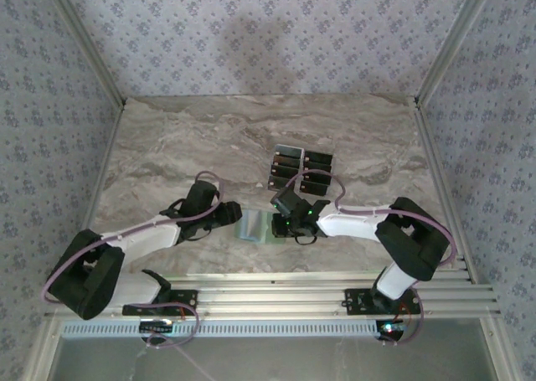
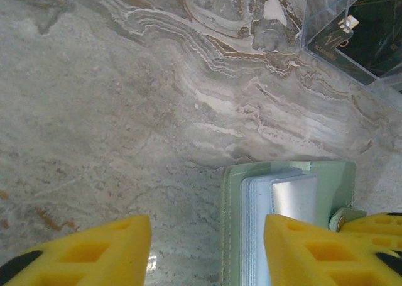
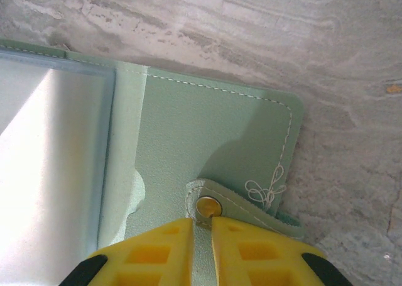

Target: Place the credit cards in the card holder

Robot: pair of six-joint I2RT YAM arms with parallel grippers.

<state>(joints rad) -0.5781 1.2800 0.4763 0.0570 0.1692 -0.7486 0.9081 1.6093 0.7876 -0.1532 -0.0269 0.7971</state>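
Observation:
The card holder (image 1: 251, 229) lies open on the marble table between my two grippers, pale green with blue-grey sleeves (image 2: 289, 198) inside. My left gripper (image 2: 207, 248) is open and straddles the holder's left edge. One yellow finger (image 2: 94, 251) is over bare table and the other (image 2: 314, 248) is over the sleeves. My right gripper (image 3: 202, 229) is shut on the holder's snap tab (image 3: 232, 204) at its right flap (image 3: 207, 129). The credit cards (image 1: 301, 170), small and black, sit in a clear tray behind the holder. One card (image 2: 370, 34) shows in the left wrist view.
The clear card tray (image 2: 326, 47) stands just beyond the holder, close to my right arm (image 1: 368, 223). Patterned walls enclose the table on three sides. An aluminium rail (image 1: 276, 297) runs along the near edge.

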